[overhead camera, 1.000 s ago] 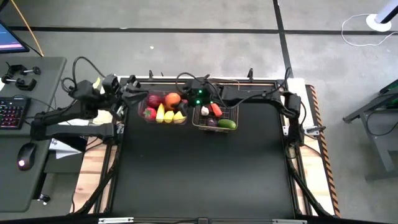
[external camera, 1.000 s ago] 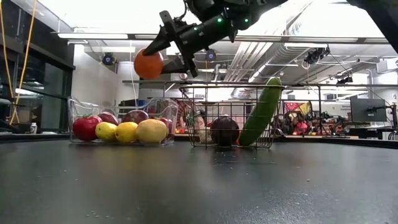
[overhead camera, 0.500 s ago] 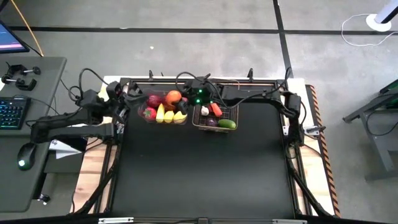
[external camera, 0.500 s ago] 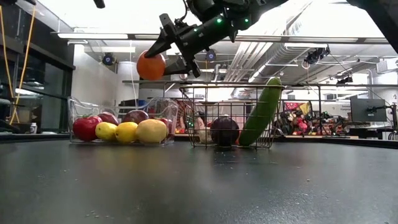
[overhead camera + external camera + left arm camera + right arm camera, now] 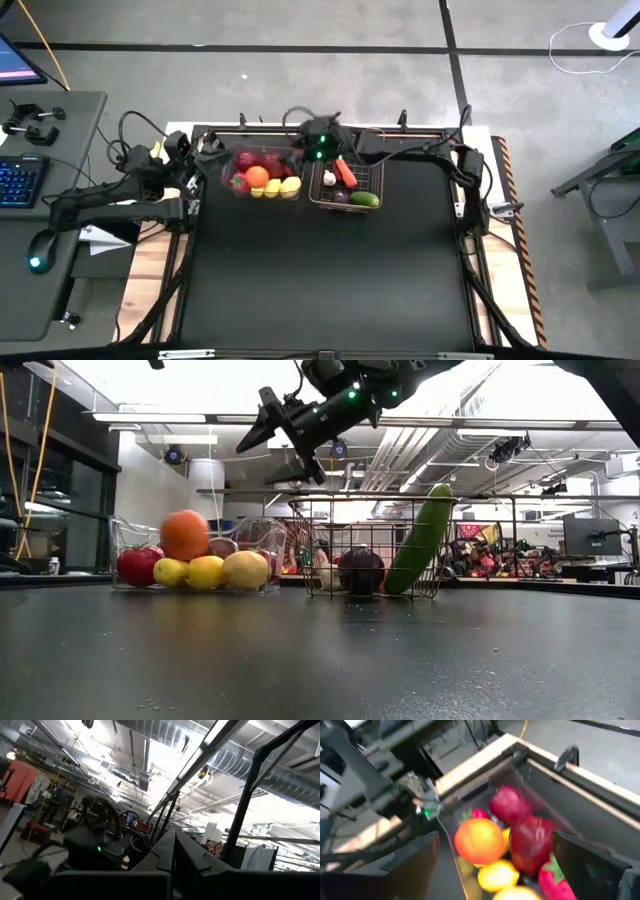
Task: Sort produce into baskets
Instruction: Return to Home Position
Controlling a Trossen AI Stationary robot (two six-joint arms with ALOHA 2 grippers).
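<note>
Low view: I see the orange [image 5: 185, 535] lying on top of the other fruit [image 5: 205, 572] in the clear bin [image 5: 118, 532] near the far edge of the bench [image 5: 320, 660]. My right tool [image 5: 495, 840] hangs above it, released and empty; my left tool [image 5: 174, 862], clenched, sits by the far left corner.

The black tabletop [image 5: 330, 280] sits on a frame, with pale wooden boards [image 5: 145, 290] showing along its left side. Beside it stands a grey desk [image 5: 70, 130] carrying a blue-lit keyboard [image 5: 20, 182], a glowing mouse [image 5: 38, 263], two black clamps [image 5: 30, 116] and the corner of a lit monitor [image 5: 14, 55]. A white sheet of paper [image 5: 100, 236] lies between desk and table. Black tape lines [image 5: 452, 45] cross the concrete floor [image 5: 300, 70], where a white cable [image 5: 575, 50] loops near a round white base [image 5: 612, 35]. Overhead run silver ventilation ducts [image 5: 165, 732].
</note>
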